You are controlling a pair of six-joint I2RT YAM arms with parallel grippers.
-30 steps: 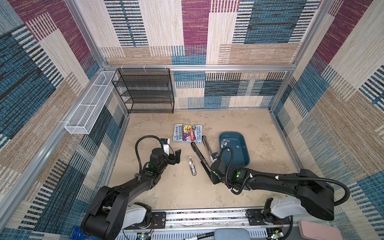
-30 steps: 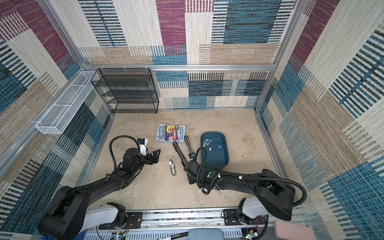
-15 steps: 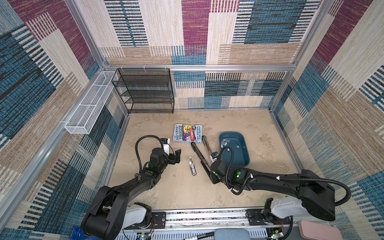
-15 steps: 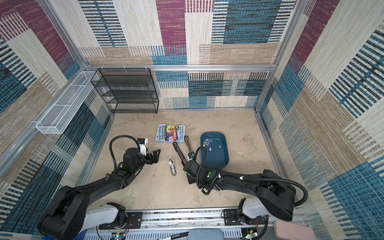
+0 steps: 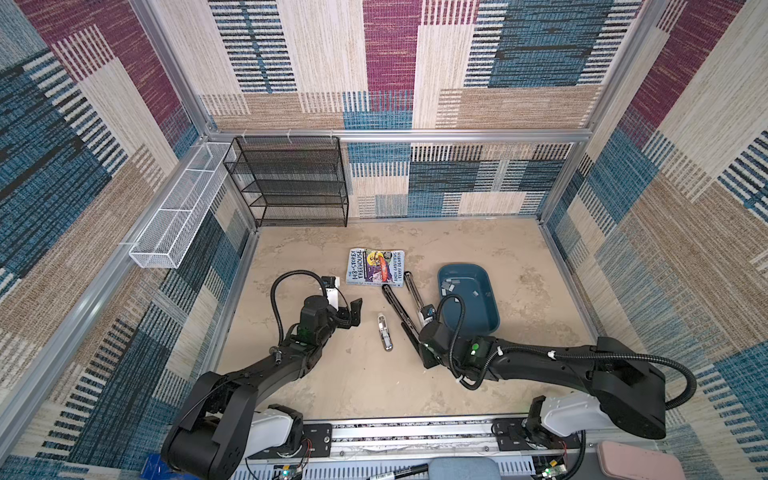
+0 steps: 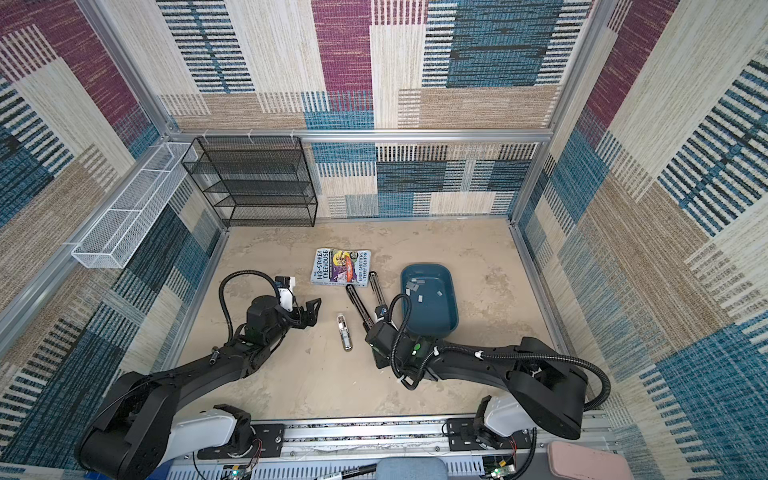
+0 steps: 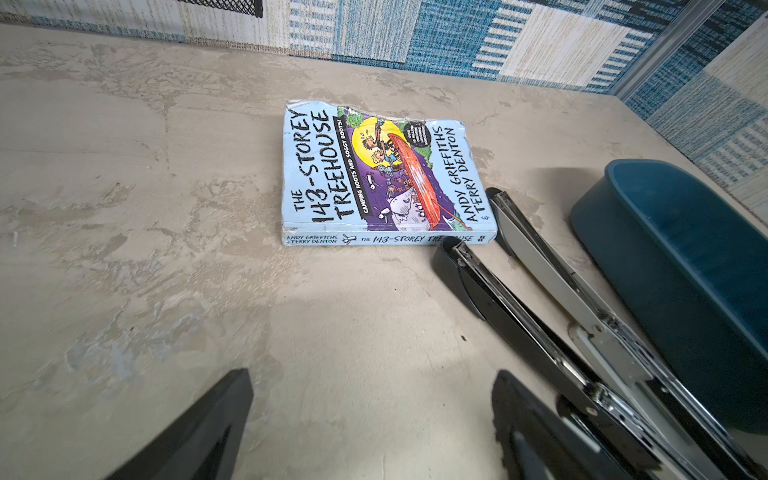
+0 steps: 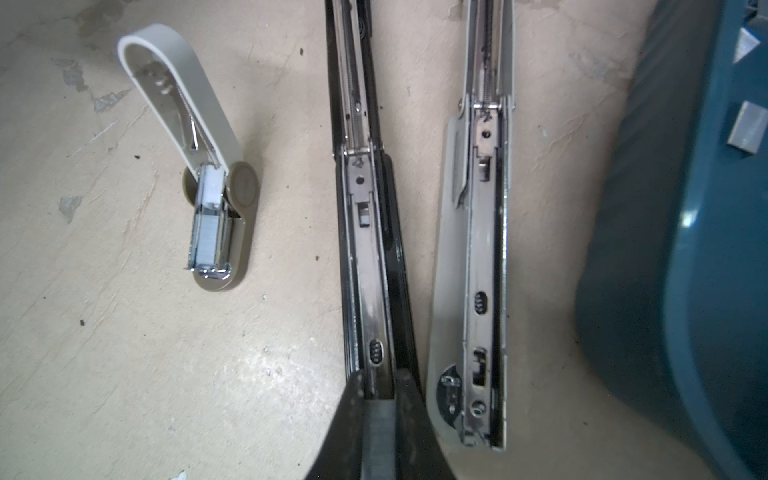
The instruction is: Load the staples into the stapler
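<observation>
A long black stapler (image 8: 365,249) lies opened flat on the table, its metal channel facing up. My right gripper (image 8: 380,411) is at its near end, shut on a grey strip of staples (image 8: 378,436) lined up over the channel. In both top views this gripper (image 5: 422,353) (image 6: 378,357) sits low over the black stapler (image 5: 399,307). More staples (image 5: 451,284) (image 8: 748,126) lie in the blue tray (image 5: 478,316). My left gripper (image 5: 353,311) (image 7: 374,376) hovers open and holds nothing, left of the staplers.
A grey long stapler (image 8: 482,249) lies open between the black one and the tray. A small beige stapler (image 5: 384,332) (image 8: 212,216), open with staples inside, lies mid-table. A book (image 5: 376,266) lies behind them; a black mesh shelf (image 5: 291,183) and white basket (image 5: 178,212) stand back left.
</observation>
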